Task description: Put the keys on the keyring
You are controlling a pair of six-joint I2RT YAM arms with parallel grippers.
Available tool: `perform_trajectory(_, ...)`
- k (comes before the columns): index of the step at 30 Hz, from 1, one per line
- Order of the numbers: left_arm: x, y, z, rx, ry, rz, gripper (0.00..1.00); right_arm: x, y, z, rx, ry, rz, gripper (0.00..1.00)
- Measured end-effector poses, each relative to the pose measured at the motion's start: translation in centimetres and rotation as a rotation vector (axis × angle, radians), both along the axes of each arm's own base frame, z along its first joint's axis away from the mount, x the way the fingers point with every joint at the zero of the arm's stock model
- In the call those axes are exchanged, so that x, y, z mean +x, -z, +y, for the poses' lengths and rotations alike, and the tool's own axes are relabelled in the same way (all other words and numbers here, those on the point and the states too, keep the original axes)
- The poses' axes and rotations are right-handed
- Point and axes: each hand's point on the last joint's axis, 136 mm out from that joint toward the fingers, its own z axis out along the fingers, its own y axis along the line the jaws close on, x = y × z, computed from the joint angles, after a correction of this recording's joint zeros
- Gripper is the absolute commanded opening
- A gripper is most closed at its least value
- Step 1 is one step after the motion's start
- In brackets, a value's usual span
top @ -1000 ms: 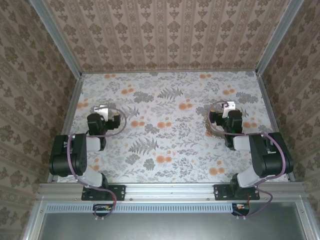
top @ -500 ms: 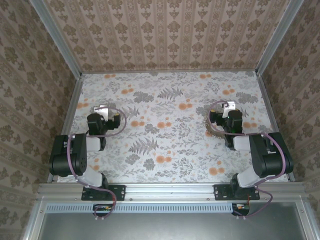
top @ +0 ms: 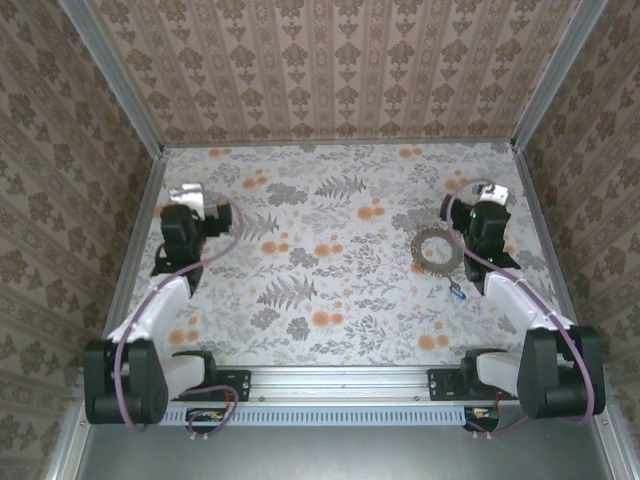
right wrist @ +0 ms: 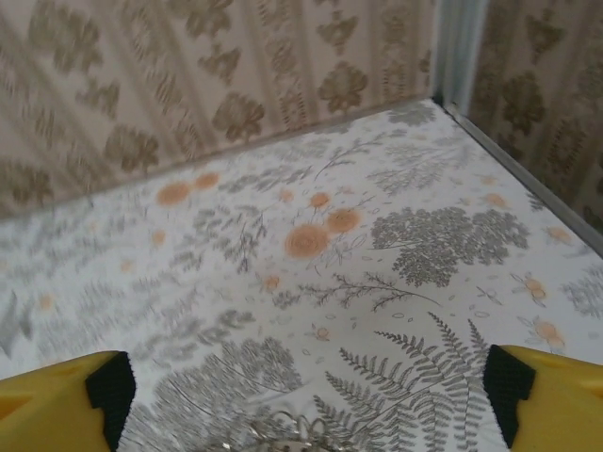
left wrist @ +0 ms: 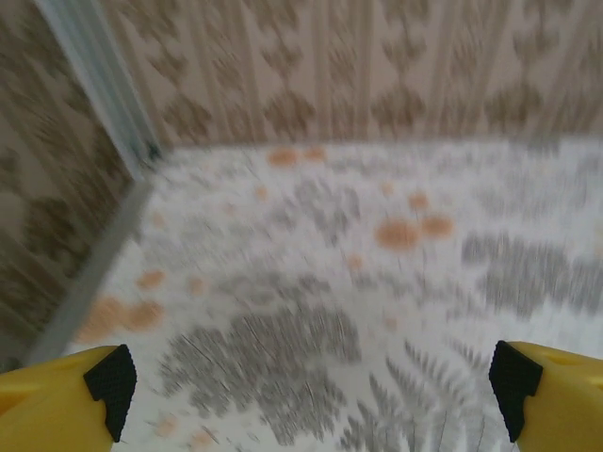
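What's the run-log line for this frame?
left gripper: open, empty | right gripper: open, empty | keys: ring-shaped bunch flat on table, near right gripper, untouched | stage: no grasp yet

The table [top: 330, 230] is covered in a pale floral print of grey ferns and leaves with scattered orange blossoms, and is walled in by patterned panels on the left, right and far sides. On its right half lies a wreath of keys [top: 436, 246], a dull grey-brown ring of small metal pieces resting flat on the print; its upper edge also shows at the bottom of the right wrist view [right wrist: 283, 435]. Just nearer the front edge, apart from the wreath, lies a small bluish item [top: 457, 293], too small to identify.
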Motion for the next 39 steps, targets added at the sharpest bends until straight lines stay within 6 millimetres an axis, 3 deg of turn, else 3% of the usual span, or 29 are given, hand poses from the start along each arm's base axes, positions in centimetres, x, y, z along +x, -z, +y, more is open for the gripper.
perform_trajectory(2,-0.7,-4.2,1.2,-0.05,-0.077,-0.033,1.0,-0.3,-0.5,-0.1,0.089,0.04,0.034,0.91)
perform_trajectory(5,-2.2,-6.1,2.6,-0.118,-0.158,0.006,1.0,-1.6,2.1,0.3,0.209,0.096,0.193,0.82)
perform_trajectory(7,-2.9,-4.7,2.9,-0.148,-0.167,0.075,1.0,-2.8,4.5,0.6,0.263,0.123,0.32,0.79)
perform_trajectory(10,-3.3,-0.4,1.6,-0.183,-0.118,0.223,1.0,-5.7,8.2,1.5,0.333,0.149,0.512,0.78)
perform_trajectory(13,-3.6,3.5,-0.3,-0.201,-0.051,0.35,1.0,-7.9,10.2,2.2,0.373,0.156,0.638,0.78)
perform_trajectory(15,-3.9,5.0,-1.5,-0.217,-0.003,0.412,1.0,-8.8,11.5,2.5,0.386,0.159,0.715,0.72)
perform_trajectory(17,-3.9,5.5,-2.3,-0.232,0.031,0.431,1.0,-9.1,12.9,2.6,0.391,0.162,0.792,0.67)
perform_trajectory(21,-3.9,5.7,-2.9,-0.243,0.053,0.442,1.0,-8.9,15.2,2.5,0.377,0.168,0.908,0.69)
perform_trajectory(27,-3.9,6.3,-3.8,-0.238,0.076,0.462,1.0,-7.0,16.2,2.0,0.312,0.143,0.987,0.72)
perform_trajectory(39,-4.0,7.4,-5.0,-0.243,0.091,0.5,1.0,-6.5,18.0,4.3,0.221,-0.041,1.081,0.55)
